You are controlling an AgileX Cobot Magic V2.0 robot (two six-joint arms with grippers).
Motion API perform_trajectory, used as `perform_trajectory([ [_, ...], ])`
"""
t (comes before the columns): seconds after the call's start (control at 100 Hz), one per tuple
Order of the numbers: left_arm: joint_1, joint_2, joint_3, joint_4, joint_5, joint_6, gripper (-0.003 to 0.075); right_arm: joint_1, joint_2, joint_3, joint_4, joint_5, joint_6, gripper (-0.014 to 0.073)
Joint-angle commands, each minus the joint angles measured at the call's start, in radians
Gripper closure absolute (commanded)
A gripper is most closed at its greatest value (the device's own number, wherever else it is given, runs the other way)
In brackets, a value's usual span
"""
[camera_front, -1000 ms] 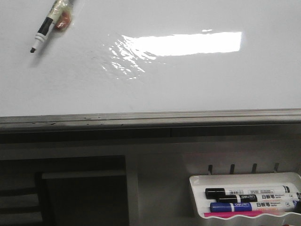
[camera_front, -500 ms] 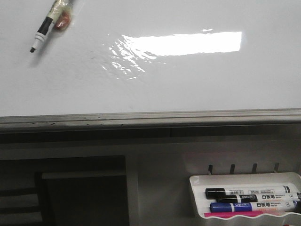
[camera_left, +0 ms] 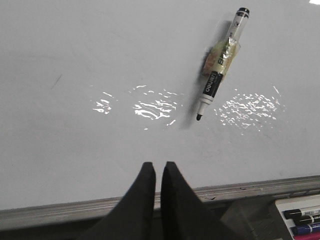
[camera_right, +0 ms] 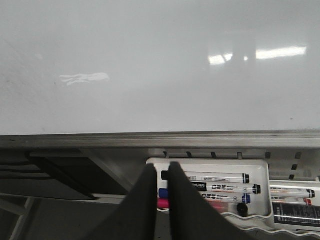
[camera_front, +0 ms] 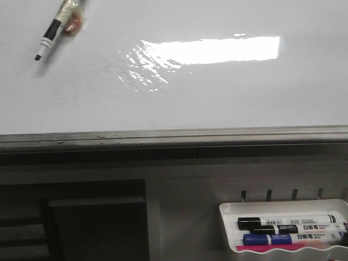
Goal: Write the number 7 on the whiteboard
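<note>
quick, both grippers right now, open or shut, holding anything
Left gripper: shut, holding nothing; the marker sits on the whiteboard apart from it.
Right gripper: shut, holding nothing.

A taped marker [camera_front: 57, 23] sticks to the surface; a tray [camera_front: 283, 207] below holds markers [camera_front: 288, 223] (black, blue).

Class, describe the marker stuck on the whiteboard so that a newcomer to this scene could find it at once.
Start at the big glossy whiteboard and look to its upper left in the front view. There the marker lies slanted on the white surface, uncapped tip pointing down-left. Unlike the capped markers in the white tray below the board, it has yellowish tape around its barrel.
</note>
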Motion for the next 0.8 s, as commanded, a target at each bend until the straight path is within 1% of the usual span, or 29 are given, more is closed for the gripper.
perform_trajectory([
  [0.0, 0.003, 0.044, -0.041, -0.109, -0.072, 0.085, 0.0639, 0.010, 0.032, -0.044, 0.034, -0.042, -0.035, 0.0446],
  [0.02, 0.003, 0.054, -0.041, -0.139, -0.077, 0.119, 0.0592, 0.013, 0.036, -0.046, 0.040, -0.042, -0.038, 0.0405],
  [0.05, 0.003, 0.068, -0.041, -0.179, -0.079, 0.146, 0.0551, 0.013, 0.044, -0.048, 0.045, -0.042, -0.037, 0.0347],
  [0.06, 0.003, 0.075, -0.041, -0.199, -0.082, 0.163, 0.0506, 0.013, 0.047, -0.048, 0.046, -0.042, -0.037, 0.0316],
  [0.07, 0.003, 0.079, -0.041, -0.210, -0.081, 0.172, 0.0506, 0.013, 0.049, -0.048, 0.049, -0.042, -0.037, 0.0301],
  [0.1, 0.003, 0.093, -0.041, -0.251, -0.084, 0.203, 0.0427, 0.013, 0.055, -0.048, 0.051, -0.042, -0.037, 0.0232],
  [0.13, 0.003, 0.109, -0.041, -0.288, -0.088, 0.244, 0.0365, 0.013, 0.061, -0.048, 0.053, -0.042, -0.037, 0.0187],
  [0.17, 0.003, 0.131, -0.041, -0.346, -0.088, 0.290, 0.0283, 0.013, 0.065, -0.048, 0.056, -0.041, -0.037, 0.0146],
  [0.22, 0.003, 0.158, -0.041, -0.416, -0.090, 0.355, 0.0224, 0.013, 0.070, -0.048, 0.058, -0.041, -0.042, 0.0134],
  [0.24, 0.003, 0.170, -0.041, -0.448, -0.090, 0.389, 0.0213, 0.013, 0.070, -0.048, 0.061, -0.041, -0.046, 0.0134],
  [0.36, -0.012, 0.243, -0.046, -0.616, -0.091, 0.610, 0.0231, 0.013, 0.070, -0.048, 0.083, -0.041, -0.058, 0.0134],
  [0.43, -0.035, 0.290, -0.065, -0.656, -0.093, 0.685, 0.0245, 0.013, 0.070, -0.048, 0.083, -0.041, -0.060, 0.0134],
  [0.58, -0.086, 0.405, -0.146, -0.658, -0.123, 0.738, 0.0248, 0.013, 0.070, -0.048, 0.084, -0.041, -0.060, 0.0134],
  [0.79, -0.130, 0.564, -0.253, -0.658, -0.150, 0.784, 0.0248, 0.013, 0.070, -0.048, 0.084, -0.038, -0.060, 0.0134],
])
